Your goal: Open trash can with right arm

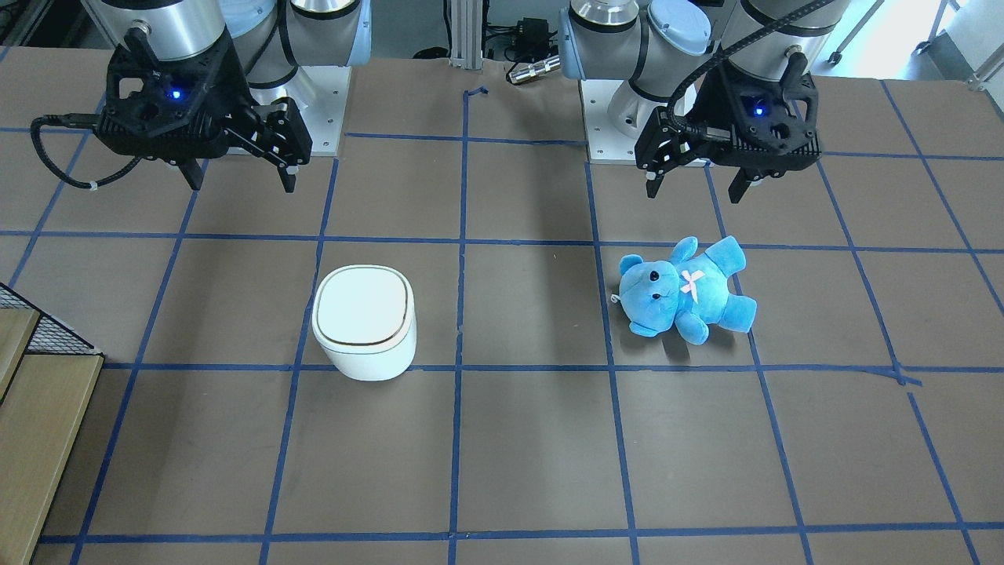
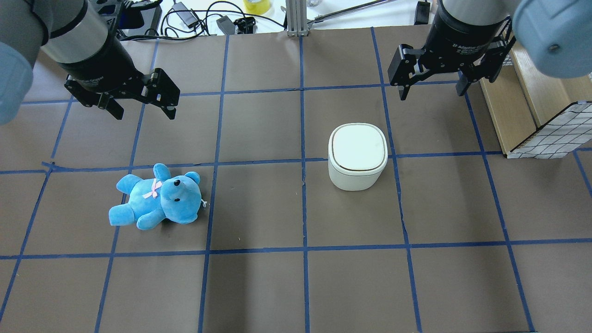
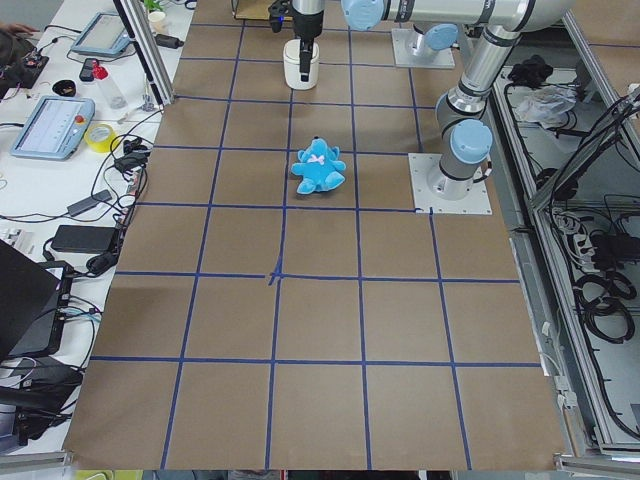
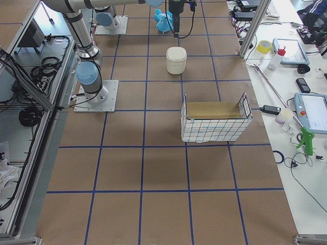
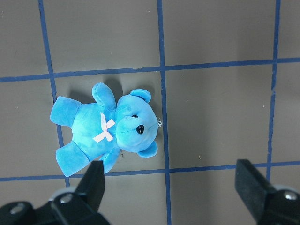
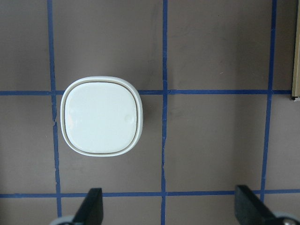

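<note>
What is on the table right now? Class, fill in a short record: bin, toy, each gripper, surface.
Bin: small white rounded-square plastic trash can, upright, lid shut
Toy: blue plush teddy bear with pink bow, lying face-up, apart from the bin
Right gripper: fingers open, empty, hovering clear of the bin
Left gripper: fingers open, empty, hovering clear of the bear
Surface: brown table with blue tape grid
</note>
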Motion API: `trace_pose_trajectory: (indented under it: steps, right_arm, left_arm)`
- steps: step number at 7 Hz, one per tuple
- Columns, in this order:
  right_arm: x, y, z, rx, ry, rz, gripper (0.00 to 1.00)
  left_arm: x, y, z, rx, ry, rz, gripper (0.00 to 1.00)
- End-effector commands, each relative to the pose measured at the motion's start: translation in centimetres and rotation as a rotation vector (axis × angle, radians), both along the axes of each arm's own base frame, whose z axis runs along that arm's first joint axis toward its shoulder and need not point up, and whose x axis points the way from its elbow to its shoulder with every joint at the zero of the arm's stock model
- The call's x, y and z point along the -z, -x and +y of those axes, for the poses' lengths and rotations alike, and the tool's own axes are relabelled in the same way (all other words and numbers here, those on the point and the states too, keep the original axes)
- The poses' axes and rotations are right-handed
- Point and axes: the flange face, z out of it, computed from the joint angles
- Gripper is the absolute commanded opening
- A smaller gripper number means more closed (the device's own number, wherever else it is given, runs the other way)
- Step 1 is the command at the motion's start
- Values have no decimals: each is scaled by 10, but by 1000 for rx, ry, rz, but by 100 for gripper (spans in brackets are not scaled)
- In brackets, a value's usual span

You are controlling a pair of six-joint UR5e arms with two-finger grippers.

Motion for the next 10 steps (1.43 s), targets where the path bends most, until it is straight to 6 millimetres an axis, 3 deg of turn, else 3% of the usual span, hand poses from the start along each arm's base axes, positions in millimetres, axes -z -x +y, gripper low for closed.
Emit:
trace_pose_trajectory:
  steps: [1, 2, 3, 5, 6, 7, 9, 10]
  right_arm:
    - [-3, -1, -8, 2, 55, -7, 82]
    - [1, -5, -10, 7, 45, -11, 27]
    - [12, -10, -16, 32, 23, -28, 0]
    - [55, -64, -26, 39, -37, -34, 0]
    - [77, -74, -34, 25, -57, -38, 0]
    - [100, -75, -37, 25, -44, -42, 0]
    - [163, -71, -26, 20, -56, -38, 0]
    - [181, -69, -21, 25, -42, -41, 0]
  left_arm:
    - [0, 0, 0, 0, 0, 0, 100]
    - [0, 0, 0, 0, 0, 0, 100]
    - [0, 0, 0, 0, 0, 0, 100]
    - [0, 0, 0, 0, 0, 0, 100]
    - [0, 0, 0, 0, 0, 0, 100]
    - [0, 0, 0, 0, 0, 0, 100]
    - [0, 0, 0, 0, 0, 0, 100]
    - [0, 0, 0, 0, 0, 0, 100]
